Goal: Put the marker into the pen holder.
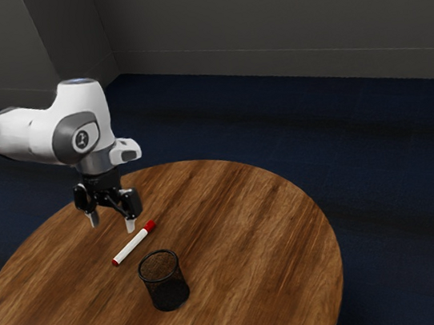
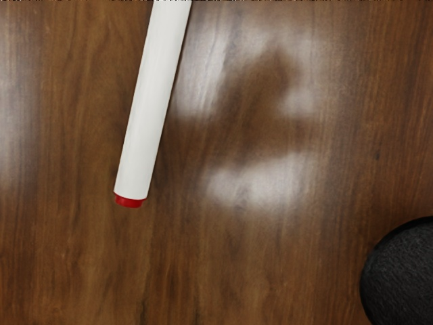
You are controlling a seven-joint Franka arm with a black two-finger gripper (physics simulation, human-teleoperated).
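In the exterior view my gripper (image 1: 113, 227) is above the table, open, its two fingertips well apart with nothing between them. A white marker (image 1: 134, 244) with a red cap and a red end lies flat on the wood, just past the gripper toward the exterior view's right and lower down. The black mesh pen holder (image 1: 165, 281) stands upright near the marker's plain end, apart from it. From the wrist camera, the marker (image 2: 150, 108) shows its white barrel and small red end, and part of the dark pen holder (image 2: 402, 277) is visible.
The round wooden table (image 1: 243, 231) carries the marker and the holder. Its curved edge runs behind the gripper and around the exterior view's right, with dark blue floor (image 1: 382, 188) beyond and a grey wall (image 1: 277, 16) farther back.
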